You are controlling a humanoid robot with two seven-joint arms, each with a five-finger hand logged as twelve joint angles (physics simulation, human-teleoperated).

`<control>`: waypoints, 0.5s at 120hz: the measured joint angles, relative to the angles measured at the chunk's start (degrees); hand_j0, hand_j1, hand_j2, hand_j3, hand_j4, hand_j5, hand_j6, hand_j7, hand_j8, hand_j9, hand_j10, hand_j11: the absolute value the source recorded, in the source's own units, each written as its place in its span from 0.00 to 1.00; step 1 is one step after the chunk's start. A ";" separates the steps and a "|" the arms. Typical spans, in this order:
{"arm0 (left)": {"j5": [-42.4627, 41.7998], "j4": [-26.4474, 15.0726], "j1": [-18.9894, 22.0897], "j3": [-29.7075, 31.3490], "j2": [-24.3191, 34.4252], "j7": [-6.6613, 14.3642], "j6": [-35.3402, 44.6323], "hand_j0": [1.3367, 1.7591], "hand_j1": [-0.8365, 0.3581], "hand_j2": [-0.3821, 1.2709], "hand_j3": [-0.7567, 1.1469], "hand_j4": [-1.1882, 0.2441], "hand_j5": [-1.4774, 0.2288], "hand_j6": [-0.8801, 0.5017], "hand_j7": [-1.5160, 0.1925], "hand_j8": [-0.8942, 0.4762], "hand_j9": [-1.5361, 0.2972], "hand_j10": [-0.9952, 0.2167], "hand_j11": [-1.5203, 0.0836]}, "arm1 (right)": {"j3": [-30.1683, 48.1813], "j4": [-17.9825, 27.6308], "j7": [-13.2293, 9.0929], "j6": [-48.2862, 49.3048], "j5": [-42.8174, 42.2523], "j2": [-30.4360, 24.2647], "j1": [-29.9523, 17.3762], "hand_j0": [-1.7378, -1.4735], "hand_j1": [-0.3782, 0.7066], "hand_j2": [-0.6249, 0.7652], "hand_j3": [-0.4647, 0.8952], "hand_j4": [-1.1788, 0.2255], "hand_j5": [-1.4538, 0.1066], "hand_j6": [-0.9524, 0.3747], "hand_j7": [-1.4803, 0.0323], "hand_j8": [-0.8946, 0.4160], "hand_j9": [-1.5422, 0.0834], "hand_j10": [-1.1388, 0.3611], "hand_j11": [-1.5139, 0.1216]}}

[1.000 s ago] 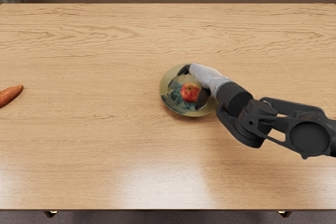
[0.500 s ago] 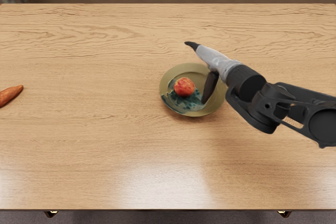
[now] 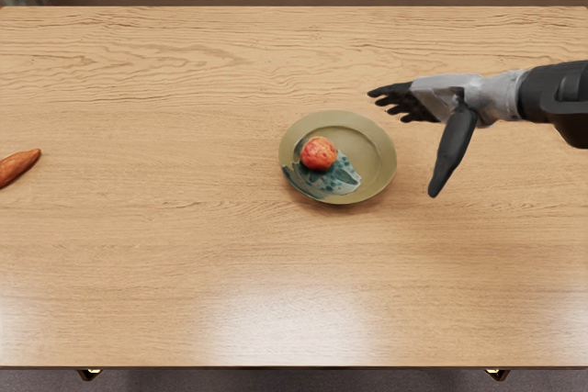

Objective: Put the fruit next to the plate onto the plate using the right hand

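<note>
One apple [image 3: 318, 152] on one plate [image 3: 372, 155]; right hand [image 3: 432, 107] beside it, fingers spread, empty.

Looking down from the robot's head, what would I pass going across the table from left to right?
Orange-brown root vegetable at the left edge → plate with the apple on it → open right hand, holding nothing.

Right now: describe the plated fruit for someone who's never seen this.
On the wooden table, find the round plate right of centre. The fruit sits on its left part: round and red, unlike the long orange item at the table's left edge.
</note>
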 joint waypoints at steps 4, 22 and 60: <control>0.00 0.00 0.00 0.00 0.00 0.00 0.00 0.76 0.98 0.23 0.40 0.82 0.86 0.63 0.88 0.65 0.83 0.81 0.94 | 0.58 -0.34 0.00 2.05 2.28 -1.30 0.00 0.30 0.03 0.45 0.34 0.84 0.93 0.71 0.98 0.68 0.95 0.76 0.92; -0.01 0.00 0.00 0.00 0.00 0.00 0.00 0.76 0.98 0.23 0.40 0.82 0.86 0.63 0.88 0.65 0.83 0.81 0.94 | 2.37 -1.67 0.00 6.20 9.58 -6.43 -0.02 0.30 0.03 0.45 0.34 0.84 0.93 0.71 0.98 0.68 0.95 0.76 0.92; -0.05 -0.11 0.00 0.00 0.00 0.00 -0.01 0.76 0.98 0.23 0.40 0.82 0.86 0.63 0.88 0.65 0.83 0.81 0.94 | 2.82 -2.70 0.00 7.44 14.91 -11.61 -0.08 0.30 0.03 0.45 0.34 0.84 0.93 0.72 0.98 0.68 0.95 0.76 0.93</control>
